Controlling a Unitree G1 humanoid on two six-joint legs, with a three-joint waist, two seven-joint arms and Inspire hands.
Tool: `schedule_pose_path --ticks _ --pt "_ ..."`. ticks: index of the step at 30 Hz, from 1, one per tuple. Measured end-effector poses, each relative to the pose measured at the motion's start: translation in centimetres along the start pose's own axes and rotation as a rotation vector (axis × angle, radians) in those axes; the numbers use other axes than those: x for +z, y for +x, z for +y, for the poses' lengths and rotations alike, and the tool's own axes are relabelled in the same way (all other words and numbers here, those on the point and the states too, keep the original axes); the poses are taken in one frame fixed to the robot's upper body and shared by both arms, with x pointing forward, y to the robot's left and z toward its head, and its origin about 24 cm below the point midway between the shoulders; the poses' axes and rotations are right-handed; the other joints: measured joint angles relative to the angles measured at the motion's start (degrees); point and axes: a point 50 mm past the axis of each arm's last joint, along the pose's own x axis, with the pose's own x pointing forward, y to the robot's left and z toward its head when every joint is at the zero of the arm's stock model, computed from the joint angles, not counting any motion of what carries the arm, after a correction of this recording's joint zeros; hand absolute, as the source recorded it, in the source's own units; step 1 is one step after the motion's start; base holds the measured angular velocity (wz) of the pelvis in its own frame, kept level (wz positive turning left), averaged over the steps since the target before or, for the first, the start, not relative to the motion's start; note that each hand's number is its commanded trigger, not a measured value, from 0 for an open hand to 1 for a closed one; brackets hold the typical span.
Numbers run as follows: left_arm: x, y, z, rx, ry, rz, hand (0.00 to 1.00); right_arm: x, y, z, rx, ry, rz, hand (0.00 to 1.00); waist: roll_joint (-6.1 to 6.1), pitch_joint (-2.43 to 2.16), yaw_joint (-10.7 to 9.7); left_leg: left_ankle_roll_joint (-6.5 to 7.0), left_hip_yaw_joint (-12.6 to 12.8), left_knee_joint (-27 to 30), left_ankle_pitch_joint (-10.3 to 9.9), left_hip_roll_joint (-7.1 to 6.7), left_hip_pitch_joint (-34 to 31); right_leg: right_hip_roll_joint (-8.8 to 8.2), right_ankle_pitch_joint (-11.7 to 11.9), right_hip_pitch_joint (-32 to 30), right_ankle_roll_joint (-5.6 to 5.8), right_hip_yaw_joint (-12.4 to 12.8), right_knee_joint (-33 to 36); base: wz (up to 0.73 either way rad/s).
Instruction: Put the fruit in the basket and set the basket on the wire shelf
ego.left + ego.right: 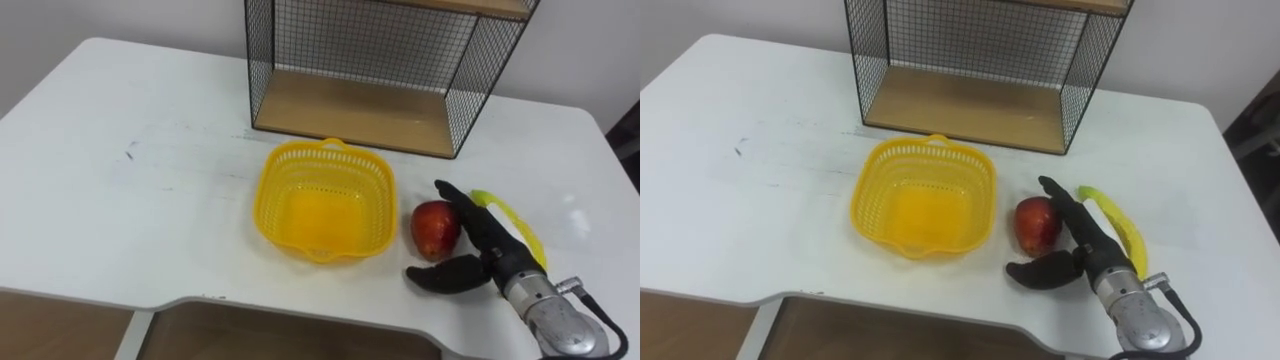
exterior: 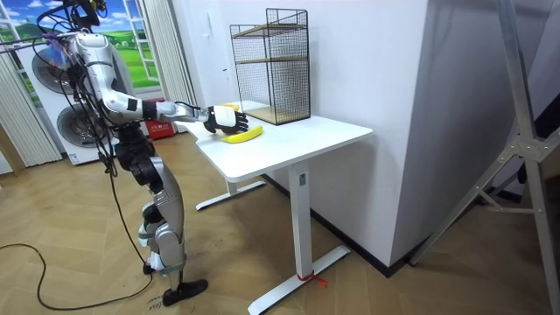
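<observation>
At a white table (image 1: 130, 180), we saw the robot's right hand (image 1: 488, 250) lying low on the tabletop near the front edge. Its fingers (image 1: 462, 207) were straight and together, running along the right side of a red apple (image 1: 436, 228), close enough that we could not tell whether they touched it. The thumb was spread well apart from them, pointing left just in front of the fruit, and the hand gripped nothing. The apple sat on the table just to the right of a yellow basket (image 1: 275, 200), which stood upright with no fruit in it. A banana (image 1: 520, 225) lay on the table on the far side of the fingers, just beside them. Behind the basket, at the back of the table, stood the wire shelf (image 1: 350, 110), its wooden bottom board bare. From across the room, we saw the robot standing at the table's front side, one arm stretched over the top.
</observation>
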Motion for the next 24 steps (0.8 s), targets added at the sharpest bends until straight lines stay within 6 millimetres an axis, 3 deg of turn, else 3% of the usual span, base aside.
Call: schedule_pose_path --ticks 9,10,11,12,24 --pt "-0.2 0.0 0.0 0.002 0.003 0.007 0.0 -0.3 0.1 0.2 0.01 -0.02 0.016 0.0 -0.15 -0.05 0.0 0.0 -0.12 0.04 0.0 0.0 0.05 -0.01 0.0 0.21 0.0 0.07 0.04 0.0" --pt "-0.1 0.0 0.0 0.002 0.003 0.007 0.0 -0.4 0.1 0.2 0.011 -0.022 0.018 0.45 -0.18 -0.03 -0.01 0.0 -0.13 -0.12 0.0 0.0 0.09 -0.01 0.0 0.25 0.0 0.08 0.03 0.0" --pt "0.0 0.0 0.0 0.002 0.004 0.005 0.0 -0.4 0.1 0.2 0.012 -0.026 0.02 0.77 -0.2 -0.02 0.01 0.0 -0.13 -0.12 0.0 0.0 0.15 -0.01 0.0 0.32 0.0 0.08 0.02 0.0" --pt "-0.1 0.0 0.0 0.002 0.004 0.007 0.0 -0.4 0.1 0.2 0.012 -0.028 0.021 1.0 -0.22 0.0 0.01 0.0 -0.14 -0.13 0.0 0.0 0.19 -0.01 0.0 0.38 0.0 0.08 0.0 0.0" --pt "-0.2 0.0 0.1 0.006 -0.001 0.034 0.0 -0.6 0.9 -1.5 -0.068 -0.054 0.056 1.0 -0.85 0.0 -0.11 -0.04 -1.36 -0.09 -0.04 -0.05 0.44 0.03 -0.05 1.56 0.06 -0.7 -0.99 0.05"
